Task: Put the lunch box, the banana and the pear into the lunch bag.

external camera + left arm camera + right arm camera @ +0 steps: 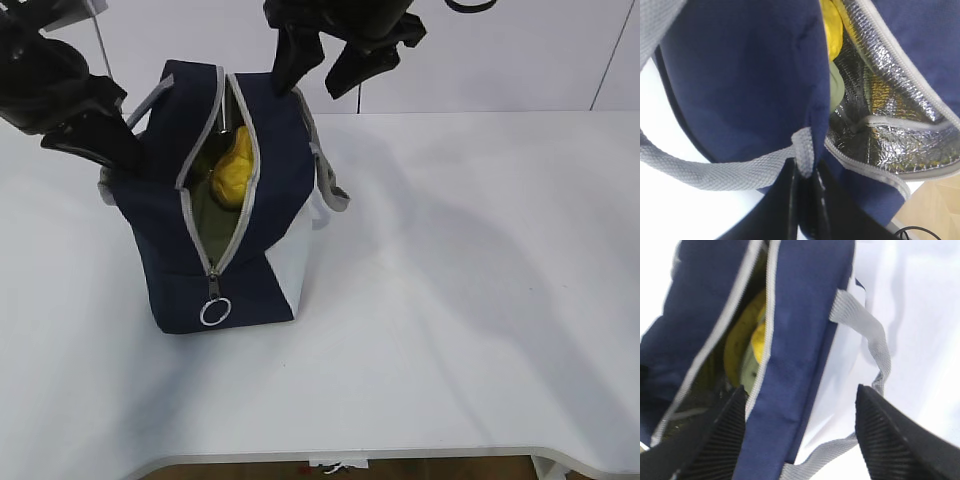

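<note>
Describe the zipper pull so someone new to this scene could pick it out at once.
On the white table stands one navy lunch bag, its top unzipped. Follow the grey zipper down to its near end: the zipper pull hangs there, a silver ring, the only round metal piece against the blue fabric.

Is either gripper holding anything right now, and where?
The left gripper is pinching the lunch bag at its top rim, where the grey handle attaches. The right gripper is open above the bag, holding nothing.
</note>
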Controlling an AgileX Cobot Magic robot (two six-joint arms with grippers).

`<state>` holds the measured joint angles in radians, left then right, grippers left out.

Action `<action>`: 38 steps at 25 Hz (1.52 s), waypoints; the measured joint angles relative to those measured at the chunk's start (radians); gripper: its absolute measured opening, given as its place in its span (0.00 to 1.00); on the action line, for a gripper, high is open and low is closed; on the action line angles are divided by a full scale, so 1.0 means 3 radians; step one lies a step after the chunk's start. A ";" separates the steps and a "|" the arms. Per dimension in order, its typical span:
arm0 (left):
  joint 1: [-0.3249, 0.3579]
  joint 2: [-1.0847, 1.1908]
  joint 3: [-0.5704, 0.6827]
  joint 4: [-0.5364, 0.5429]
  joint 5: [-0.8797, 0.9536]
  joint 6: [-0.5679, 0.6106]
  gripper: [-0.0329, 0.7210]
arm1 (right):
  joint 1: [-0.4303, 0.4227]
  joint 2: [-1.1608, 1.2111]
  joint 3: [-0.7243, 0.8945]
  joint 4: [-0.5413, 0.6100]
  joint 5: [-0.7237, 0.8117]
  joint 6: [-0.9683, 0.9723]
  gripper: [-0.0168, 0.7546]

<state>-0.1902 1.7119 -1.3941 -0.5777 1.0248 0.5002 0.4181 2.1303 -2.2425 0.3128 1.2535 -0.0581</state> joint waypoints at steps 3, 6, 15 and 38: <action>0.0000 0.0000 0.0000 -0.0014 0.0000 0.0000 0.05 | 0.0000 0.0034 0.0023 -0.0028 0.0000 0.0011 0.69; 0.0000 0.0000 0.0000 -0.0022 0.0000 0.0000 0.05 | 0.0000 0.0105 0.0031 -0.0030 0.0000 0.0016 0.69; 0.0000 0.0000 0.0000 -0.0027 0.0000 0.0000 0.05 | 0.0000 0.0300 0.0044 0.0048 0.0000 0.0024 0.47; -0.0322 0.0093 0.0006 -0.1362 -0.0152 0.0623 0.05 | 0.0000 -0.0493 0.0699 -0.1169 0.0083 -0.0052 0.02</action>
<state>-0.2870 1.7397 -1.3923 -0.9861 0.9791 0.6870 0.4181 1.9823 -2.0330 -0.0379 1.2783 -0.0738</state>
